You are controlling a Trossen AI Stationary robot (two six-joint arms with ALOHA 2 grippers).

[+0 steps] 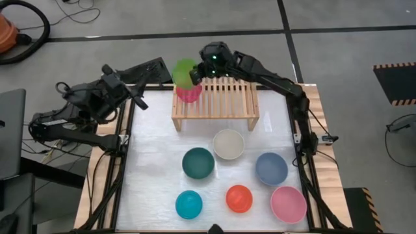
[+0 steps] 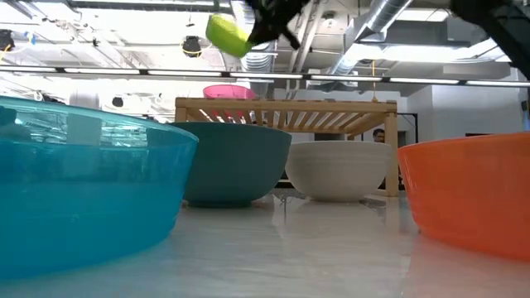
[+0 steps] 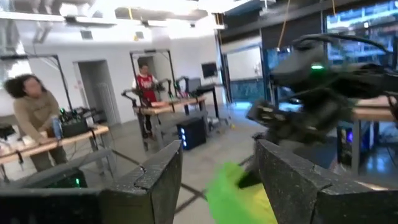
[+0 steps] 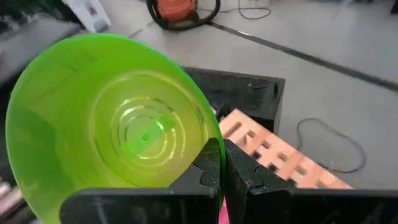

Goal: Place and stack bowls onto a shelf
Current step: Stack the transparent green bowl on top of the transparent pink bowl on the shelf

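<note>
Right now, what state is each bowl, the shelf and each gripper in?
lime green bowl: tilted, held in the air above the magenta bowl.
magenta bowl: upright on the shelf.
shelf: holds one bowl.
right gripper: shut on the lime bowl's rim.
left gripper: open, empty, off the table's left edge.
other six bowls: upright on the table.

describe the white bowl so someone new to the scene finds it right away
Start at the wooden shelf at the table's far end. The white bowl sits on the table just in front of it, nearest the shelf of the six table bowls. It is the only cream one; the teal bowl beside it is dark.
</note>
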